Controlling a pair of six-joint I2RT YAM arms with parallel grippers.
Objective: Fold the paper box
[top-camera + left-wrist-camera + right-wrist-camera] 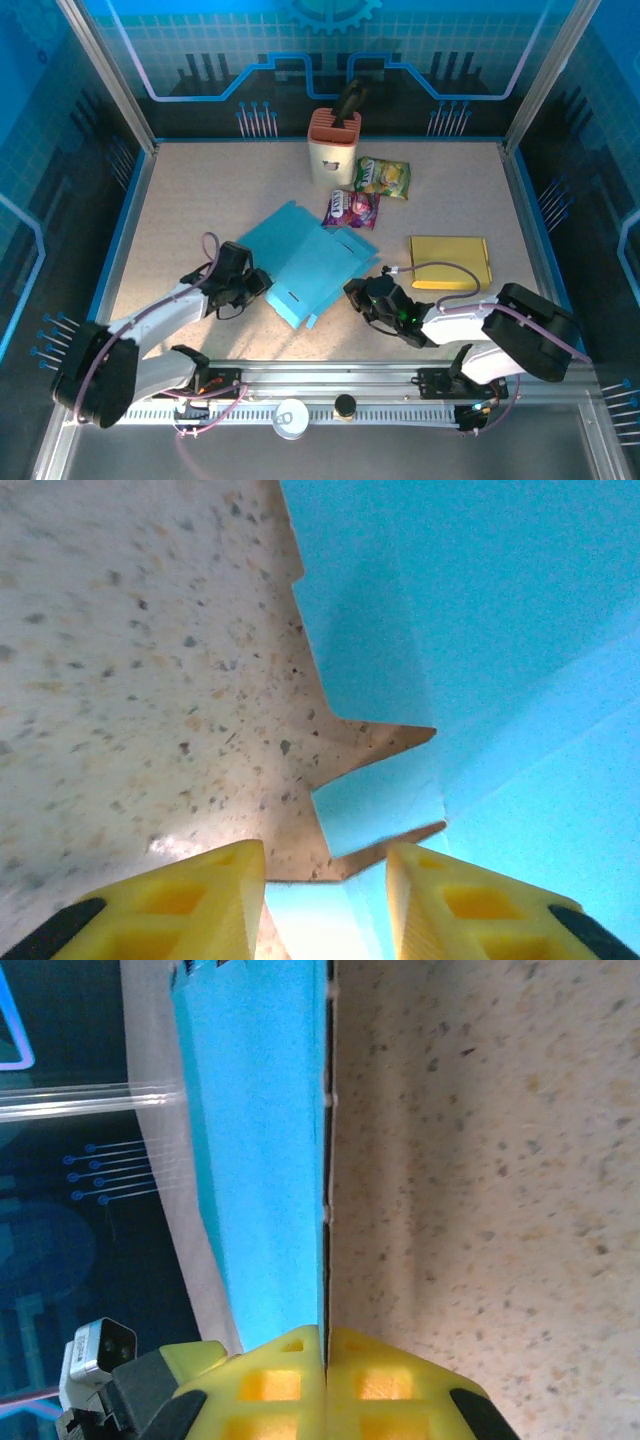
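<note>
A speckled, stone-look tabletop (pixel 180 220) is sitting inside a blue-lit enclosure with aluminium posts. At its centre the paper box (pixel 305 262) is lying as a flat, unfolded cyan blank.

At 12 o'clock from the blank a cream holder (pixel 333 148) with an orange top is standing upright. A green packet (pixel 383 178) and a purple packet (pixel 351 208) are lying between the two. A yellow envelope (pixel 450 262) is resting at 3 o'clock.

The left gripper (pixel 255 283) is reaching in at about 8 o'clock of the blank. In the left wrist view its yellow fingers (pixel 215 895) are standing apart, released, with a notched flap edge running into the gap between them. The right gripper (pixel 358 293) is working at 4 o'clock. In the right wrist view it (pixel 327 1360) is clenched on the thin edge of a cyan panel that is rising on edge from the table.

The step in hand looks like raising a side wall. To do it well, the right arm should probably be rotating the panel about its scored crease rather than pulling. The left should be pinning or pinching the opposite flap so the sheet is not sliding on the smooth top.

The card is matte, thin and stiff, with straight creases, pointed tabs and one slot. It will likely be buckling if it is squeezed away from a crease.
</note>
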